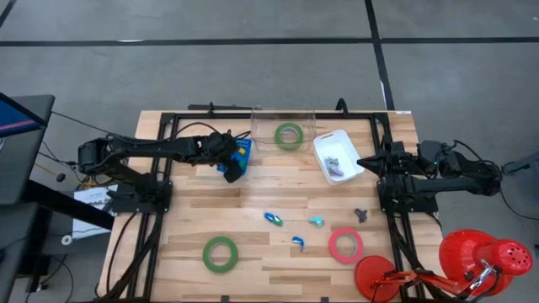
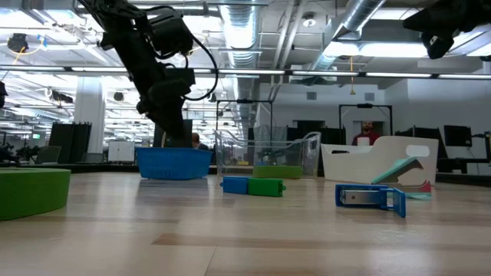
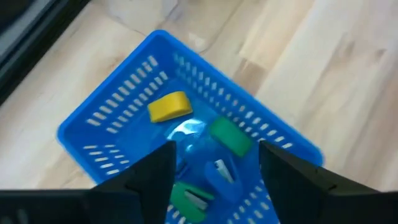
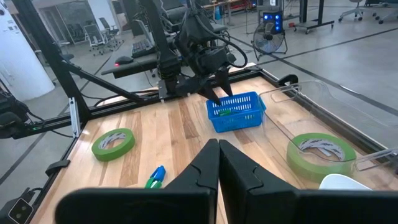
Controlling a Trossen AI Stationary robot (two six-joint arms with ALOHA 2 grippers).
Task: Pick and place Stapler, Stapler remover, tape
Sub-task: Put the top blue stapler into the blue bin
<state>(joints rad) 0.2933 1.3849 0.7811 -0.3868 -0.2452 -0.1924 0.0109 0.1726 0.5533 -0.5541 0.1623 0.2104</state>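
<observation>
**Blue basket under the left gripper, loose pieces off toward the middle**

Green comes first on the left: one green roll (image 1: pixel 220 253) lies flat near the front edge, well apart from both arms. Behind it the left gripper (image 1: pixel 229 171) hovers over the basket (image 1: pixel 245 148), its fingers (image 3: pixel 155 171) apart with nothing between them. Through that gap we see small staplers in the basket, a yellow one (image 3: pixel 169 106) and a green one (image 3: pixel 231 137) among them.

Further right, a second green roll (image 1: pixel 289 135) sits in the clear bin (image 1: pixel 261 114) at the back edge. The three small coloured pieces (image 1: pixel 274 218) lie loose at mid-table, toward the front and to the right of the left gripper. We judge that this is the relation the next reach depends on. The nearest piece looks to lie with its long axis roughly across the table, though it is too small for us to be sure.

The red roll (image 1: pixel 345 245) lies flat beside them, and a dark piece (image 1: pixel 360 214) is just behind it. Both are nearer the right arm. The right gripper (image 1: pixel 364 162) waits beside the white tray (image 1: pixel 323 138), its fingers together and empty
</observation>
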